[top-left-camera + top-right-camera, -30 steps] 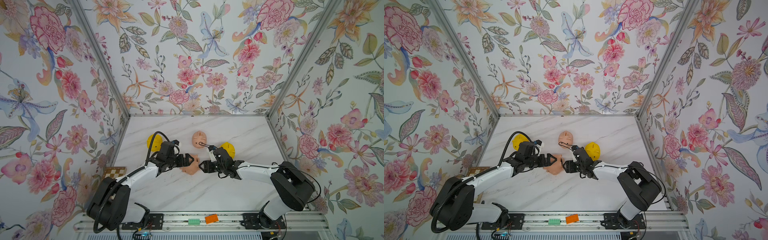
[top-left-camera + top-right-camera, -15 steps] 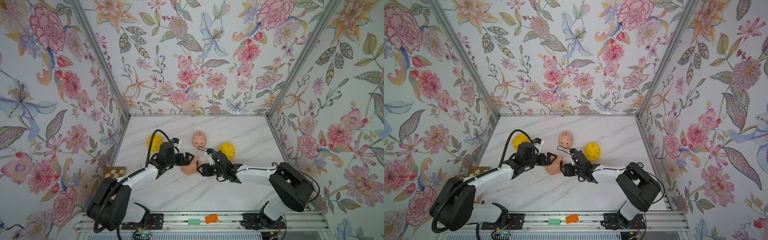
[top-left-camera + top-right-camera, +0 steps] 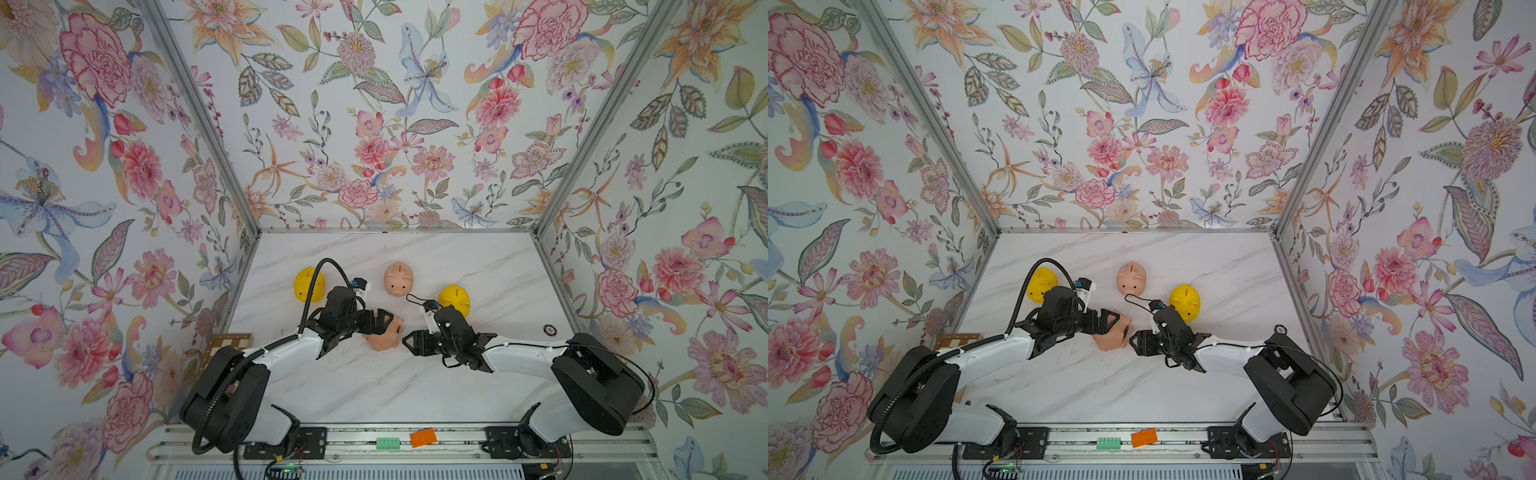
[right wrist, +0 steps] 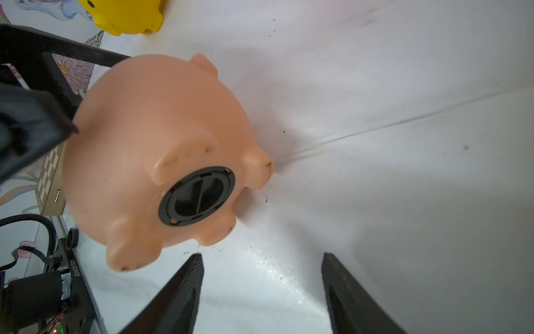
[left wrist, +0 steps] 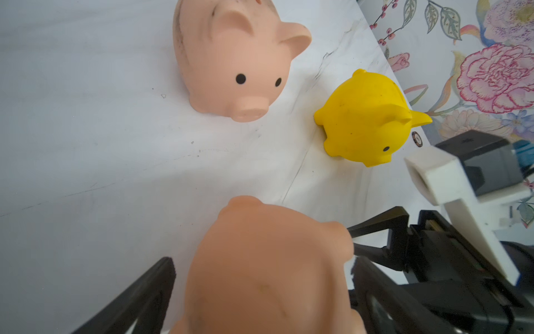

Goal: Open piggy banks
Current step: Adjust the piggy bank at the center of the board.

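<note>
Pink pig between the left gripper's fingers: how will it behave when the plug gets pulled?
The pink pig looks like hollow plastic, so probably light. Its smooth rounded body may slip or turn in the left gripper. The black plug sits recessed, so it likely needs a firm twist.

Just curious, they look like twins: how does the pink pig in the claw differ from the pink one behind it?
The held pig lies tipped, belly plug showing; the back pig stands upright, coin slot up. The held pig sits in the left gripper; the back pig stands free. Both are peach-pink.
</note>
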`<state>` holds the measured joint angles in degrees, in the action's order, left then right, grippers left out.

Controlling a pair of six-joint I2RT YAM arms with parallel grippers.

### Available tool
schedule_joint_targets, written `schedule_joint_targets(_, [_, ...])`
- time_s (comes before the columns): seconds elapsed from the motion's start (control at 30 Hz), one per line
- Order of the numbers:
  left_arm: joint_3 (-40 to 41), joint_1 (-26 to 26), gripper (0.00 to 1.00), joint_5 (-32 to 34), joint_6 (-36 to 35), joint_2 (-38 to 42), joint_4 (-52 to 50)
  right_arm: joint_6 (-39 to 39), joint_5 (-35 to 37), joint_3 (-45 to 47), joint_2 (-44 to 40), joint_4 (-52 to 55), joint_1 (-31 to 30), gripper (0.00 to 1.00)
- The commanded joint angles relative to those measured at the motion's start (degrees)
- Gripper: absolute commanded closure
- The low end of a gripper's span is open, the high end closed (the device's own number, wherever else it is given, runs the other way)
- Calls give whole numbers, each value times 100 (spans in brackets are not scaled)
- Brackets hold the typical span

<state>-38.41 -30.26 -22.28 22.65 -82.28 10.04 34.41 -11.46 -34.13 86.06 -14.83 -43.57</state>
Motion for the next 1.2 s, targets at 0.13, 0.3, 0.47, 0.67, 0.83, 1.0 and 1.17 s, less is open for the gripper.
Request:
schedule_joint_targets(0.13, [-263,-90,1,211,-341,-117,-209,-238,5,231,-447,138,344,32])
schedule_joint_targets(0.3, [-352,-97,1,78,-334,-310,-97,-292,-16,288,-542,182,489,30])
schedule_joint_targets(0.47, [-327,-92,1,5,-307,-441,52,-384,-170,361,-677,41,518,28])
schedule_joint_targets(0.67, [-306,-88,1,-99,-247,-609,188,-428,-499,510,-766,-358,536,29])
schedule_joint_targets(0.83, [-209,-94,1,-123,-190,-680,379,-162,-667,644,-728,-892,527,31])
schedule_joint_targets(1.0, [-59,-85,1,-140,-104,-684,631,87,-752,701,-571,-1358,513,33])
schedule_joint_targets(1.17, [83,-78,1,-220,-112,-883,834,270,-824,722,-391,-1680,514,35])
